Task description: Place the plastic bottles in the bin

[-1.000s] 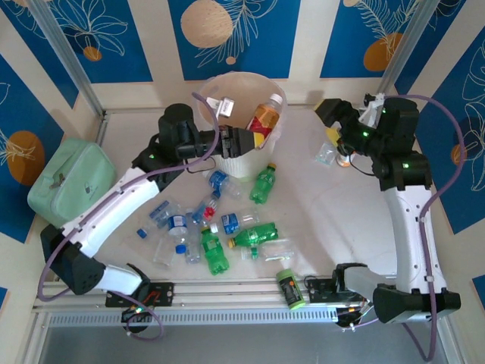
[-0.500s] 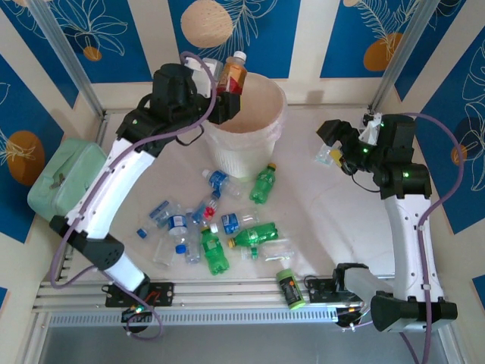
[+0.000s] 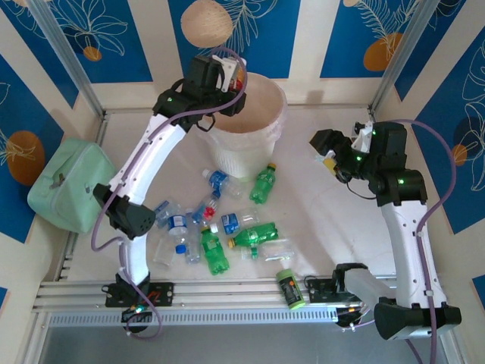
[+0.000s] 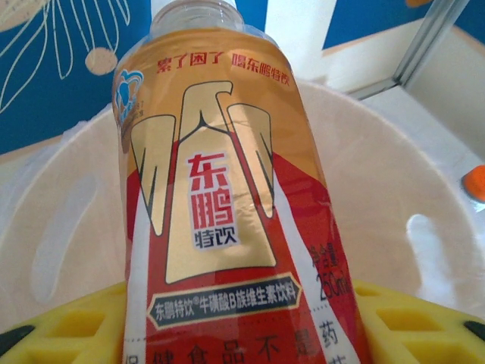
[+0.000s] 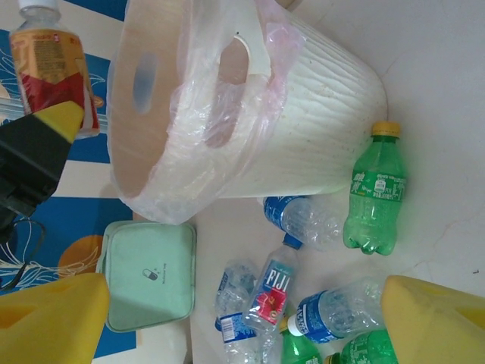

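Delivery step: left claw (image 3: 231, 80) clamped on a red-labelled bottle (image 4: 220, 227) at the far-left rim of the bin (image 3: 279, 114). Next, it should spread to drop it. Right claw (image 3: 327, 152) gapes empty; more bottles (image 3: 216, 250) litter the tabletop (image 3: 326, 220).

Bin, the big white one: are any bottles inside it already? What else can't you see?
- Floor of the bin: the red-labelled bottle blocks it in the left wrist view, and the left gripper covers part in the top view. I can't tell what's inside.
- Pile of bottles: the clear ones overlap and are too small in the top view to count.
- Orange thing: cut off by the left wrist view's right edge, so I can't name it.
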`<state>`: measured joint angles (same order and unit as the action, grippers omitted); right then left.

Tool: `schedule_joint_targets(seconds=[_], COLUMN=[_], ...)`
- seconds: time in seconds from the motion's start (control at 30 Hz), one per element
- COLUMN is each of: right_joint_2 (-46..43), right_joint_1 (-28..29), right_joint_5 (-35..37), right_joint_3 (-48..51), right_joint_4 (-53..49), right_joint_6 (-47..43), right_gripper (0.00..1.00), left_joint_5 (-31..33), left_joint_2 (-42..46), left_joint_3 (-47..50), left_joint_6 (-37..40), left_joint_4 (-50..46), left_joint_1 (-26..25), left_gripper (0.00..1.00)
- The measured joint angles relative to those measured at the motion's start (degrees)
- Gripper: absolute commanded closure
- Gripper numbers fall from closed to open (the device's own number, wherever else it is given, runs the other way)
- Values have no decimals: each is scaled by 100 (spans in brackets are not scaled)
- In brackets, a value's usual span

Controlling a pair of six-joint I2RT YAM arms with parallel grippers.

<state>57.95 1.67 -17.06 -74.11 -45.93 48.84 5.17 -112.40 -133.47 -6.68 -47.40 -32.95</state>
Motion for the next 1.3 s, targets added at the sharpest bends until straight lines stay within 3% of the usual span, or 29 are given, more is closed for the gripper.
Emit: schedule_joint_targets(seconds=[0.3, 0.4, 0.63, 0.93, 1.1, 1.3], right_joint_2=[-11, -11, -11, 35, 188, 256], right_joint_1=[175, 216, 315, 479, 892, 1558], right_joint_5=[76, 127, 210, 391, 734, 1303], right_joint_3=[0, 0, 0, -26, -162, -164], right_joint_4=[-2, -2, -9, -149, -264, -422], right_joint_6=[0, 0, 0, -57, -140, -223], right_gripper=[8, 8, 8, 8, 8, 9], left_joint_5=[284, 317, 396, 415, 361, 256], left_joint_2=[-348, -356, -356, -243, 544, 2308], left_joint_3=[-31, 48, 247, 282, 778, 2253], left_joint_6=[118, 120, 94, -15, -295, -708], left_joint_4=[-162, -170, -168, -151, -31, 483], left_joint_1=[7, 9, 11, 11, 11, 11], left_gripper=[53, 46, 19, 13, 14, 14])
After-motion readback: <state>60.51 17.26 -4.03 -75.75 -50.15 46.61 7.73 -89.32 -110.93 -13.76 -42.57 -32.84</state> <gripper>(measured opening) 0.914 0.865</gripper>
